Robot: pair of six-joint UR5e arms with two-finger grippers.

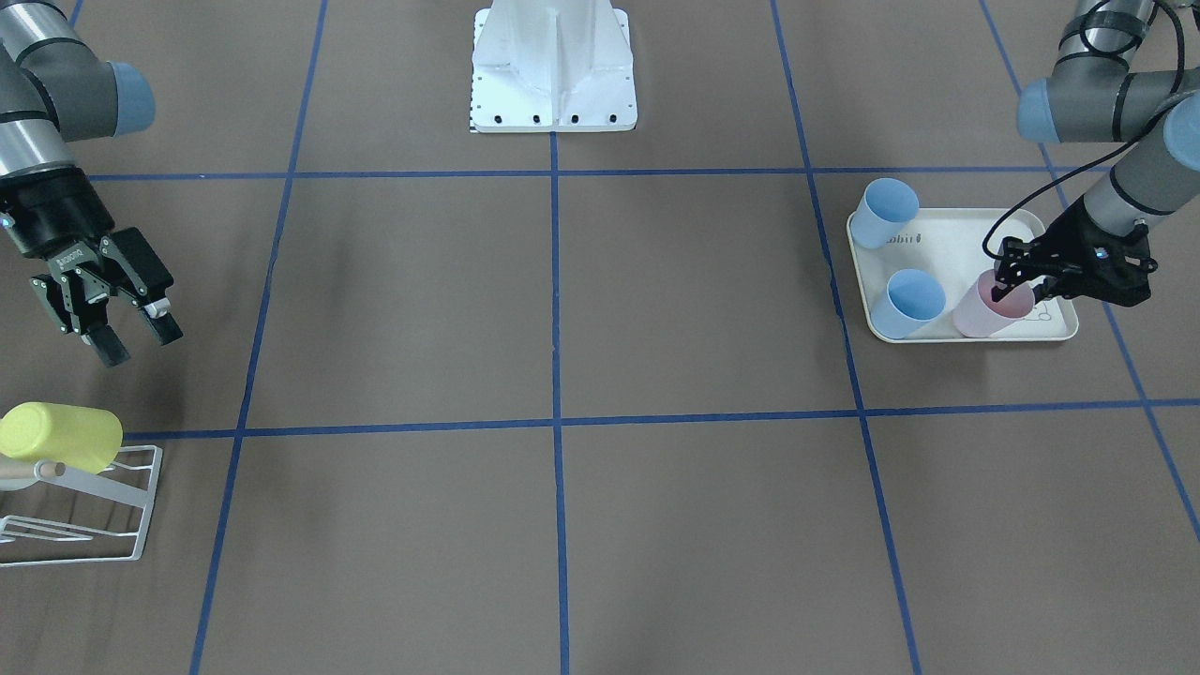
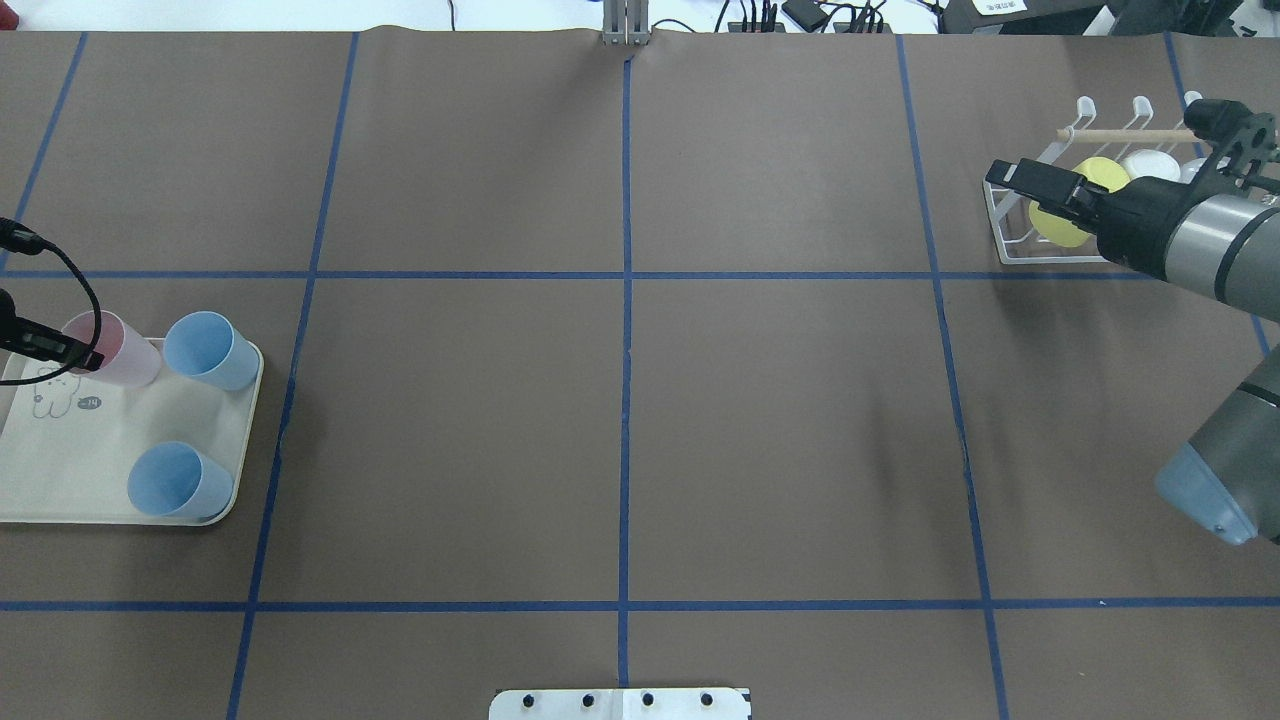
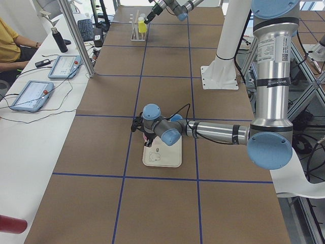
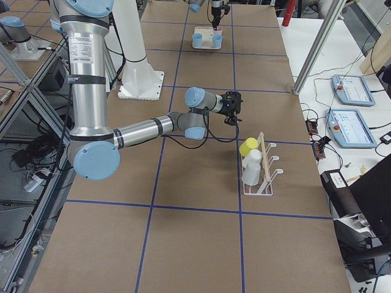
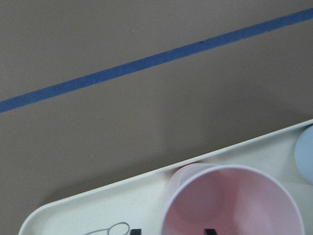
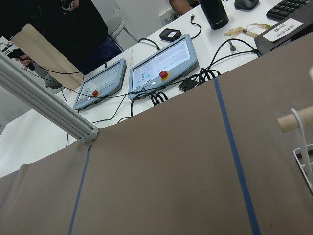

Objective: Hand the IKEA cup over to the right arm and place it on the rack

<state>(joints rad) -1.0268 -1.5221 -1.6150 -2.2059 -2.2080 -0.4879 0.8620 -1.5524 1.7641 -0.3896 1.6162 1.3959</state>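
The pink cup point(image 1: 989, 309) stood on the tray point(image 1: 947, 246), next to two blue cups point(image 1: 911, 298). The left gripper point(image 1: 1014, 281) was at the pink cup's rim. One finger was inside the cup and one was outside, spread apart and not squeezing. The right gripper point(image 1: 139, 341) hung wide open over the table, near the rack point(image 1: 80, 506). A yellow cup point(image 1: 61, 436) sat on the rack.

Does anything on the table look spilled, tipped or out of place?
Nothing stands out. The pink cup and two blue cups stand upright on the tray, the left gripper is at the pink cup's rim, and the yellow cup rests on the rack.
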